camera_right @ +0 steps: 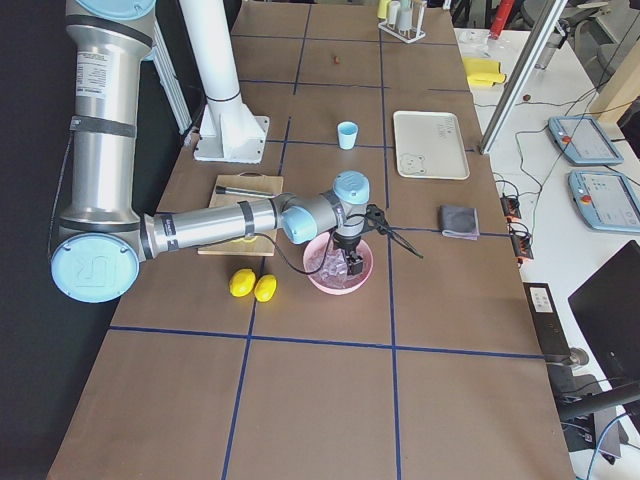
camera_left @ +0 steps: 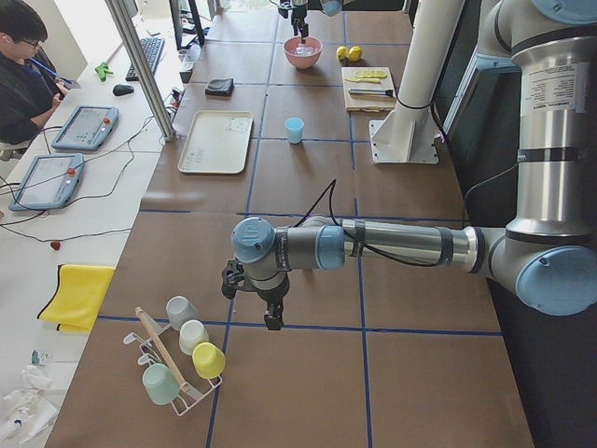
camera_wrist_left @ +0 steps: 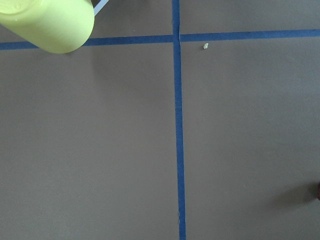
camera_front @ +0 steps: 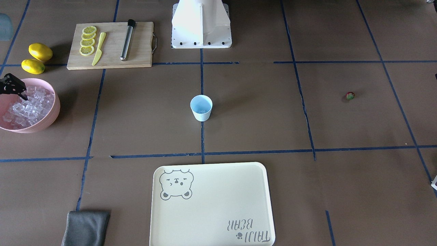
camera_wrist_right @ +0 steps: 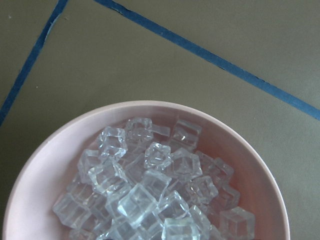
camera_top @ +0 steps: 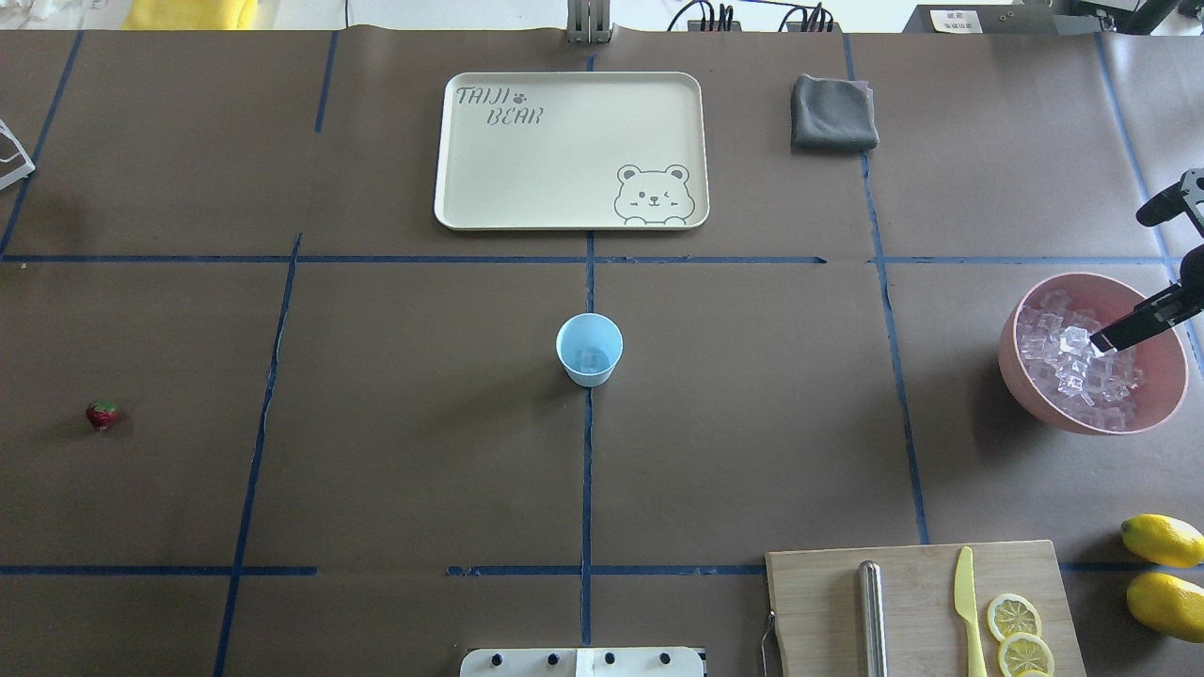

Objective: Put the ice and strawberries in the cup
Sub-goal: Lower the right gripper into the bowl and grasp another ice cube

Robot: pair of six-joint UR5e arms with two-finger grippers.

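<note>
The light blue cup [camera_top: 590,348] stands upright at the table's middle, and something clear seems to lie in its bottom [camera_front: 201,108]. The ice [camera_top: 1072,362] fills a pink bowl [camera_top: 1025,376] at the right; the right wrist view looks down on it [camera_wrist_right: 150,190]. The tiny red strawberry [camera_top: 102,414] lies alone at the far left [camera_front: 350,95]. My right gripper [camera_top: 1134,324] is open, with its fingers above the ice in the bowl. My left gripper [camera_left: 272,322] hangs low over bare table beside a cup rack; I cannot tell if it is open.
A cutting board [camera_top: 903,602] with a metal rod, a yellow knife and lemon slices lies front right, with two lemons [camera_top: 1162,541] beside it. A cream tray [camera_top: 564,160] and a grey cloth [camera_top: 832,113] lie at the far side. A yellow cup [camera_wrist_left: 50,22] on the rack sits near the left wrist.
</note>
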